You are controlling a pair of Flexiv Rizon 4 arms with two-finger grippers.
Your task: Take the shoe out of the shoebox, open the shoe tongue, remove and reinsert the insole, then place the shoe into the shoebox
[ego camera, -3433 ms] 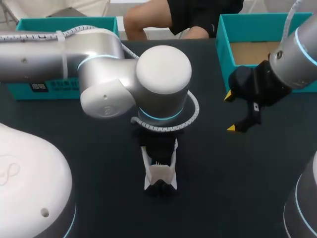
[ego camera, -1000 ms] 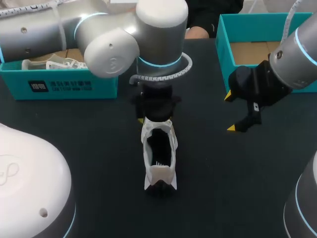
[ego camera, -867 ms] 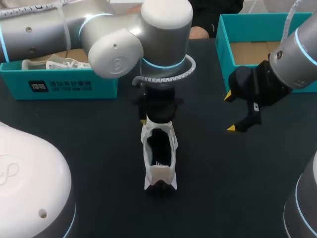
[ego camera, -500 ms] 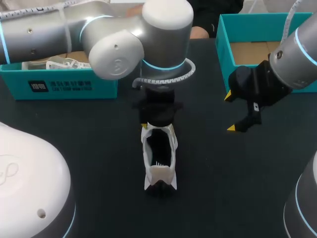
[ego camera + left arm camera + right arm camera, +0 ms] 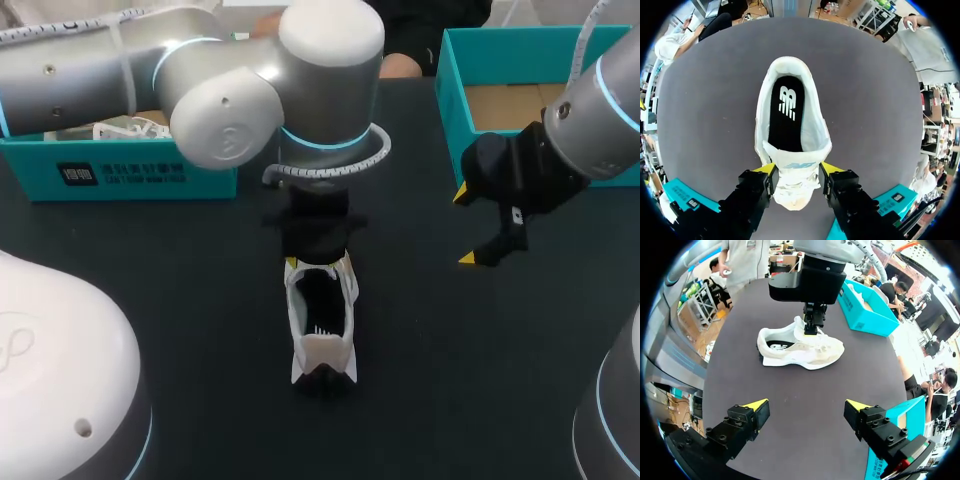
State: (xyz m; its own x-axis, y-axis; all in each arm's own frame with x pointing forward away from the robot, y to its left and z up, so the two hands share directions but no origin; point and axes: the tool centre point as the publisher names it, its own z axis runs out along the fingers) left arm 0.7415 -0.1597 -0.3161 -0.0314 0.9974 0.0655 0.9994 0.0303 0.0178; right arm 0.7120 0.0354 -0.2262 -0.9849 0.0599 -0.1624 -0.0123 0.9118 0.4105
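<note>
Left end effector (image 5: 798,169) pinches the tongue (image 5: 795,181) of the shoe (image 5: 812,127), which lies ahead of it on the tabletop (image 5: 705,110), likely to bare the insole (image 5: 786,112); earlier its arm hid more of the shoe's mouth. Right end effector (image 5: 807,406), fingers spread and holding nothing, waits well aside, unmoved

Matt black table (image 5: 450,350), white cloth shoe (image 5: 322,345), smooth silvery left arm (image 5: 80,70)

Robotics lab, L robot arm (image 5: 130,70), R robot arm (image 5: 605,110), black work table (image 5: 450,350), teal shoebox (image 5: 120,175)
</note>
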